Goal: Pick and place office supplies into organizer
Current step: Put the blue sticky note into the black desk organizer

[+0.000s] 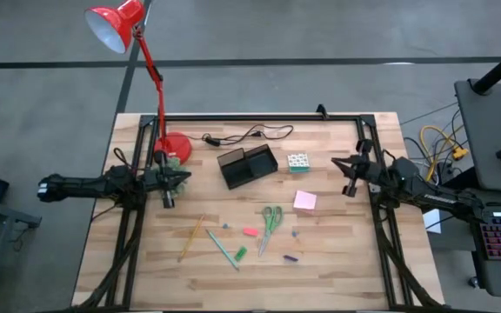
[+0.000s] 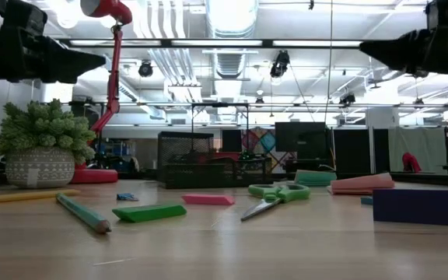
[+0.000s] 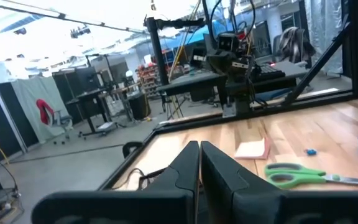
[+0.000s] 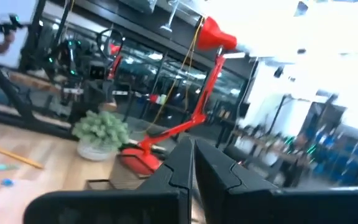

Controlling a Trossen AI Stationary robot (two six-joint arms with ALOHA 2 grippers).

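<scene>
Nothing has yet been placed in the organizer (image 1: 248, 165), as far as can be judged; it stands toward the far edge of the table (image 1: 337, 261), near its middle, and its compartments look empty from above. Both arms are held off to the sides: the left gripper (image 1: 169, 179) is raised near the left edge beside a small potted plant (image 1: 175, 162) and the round base of the red lamp (image 1: 174, 145); the right gripper (image 1: 348, 169) is raised near the right edge; on each the jaws are pressed together with nothing between them, as the wrist views show. The supplies are scattered between the organizer and the near edge: the green-dotted cube (image 1: 298, 162) just right of the organizer; the pink sticky-note pad (image 1: 304, 202); the green-handled scissors (image 1: 270, 224); the yellow pencil (image 1: 191, 237) and green pen (image 1: 222, 250) toward the left; small coloured pieces around them. The step in hand is judged to be the very start, a first item still to be chosen; next, one gripper would have to be opened, lowered over a nearby item such as the cube or pad, and closed on it.
</scene>
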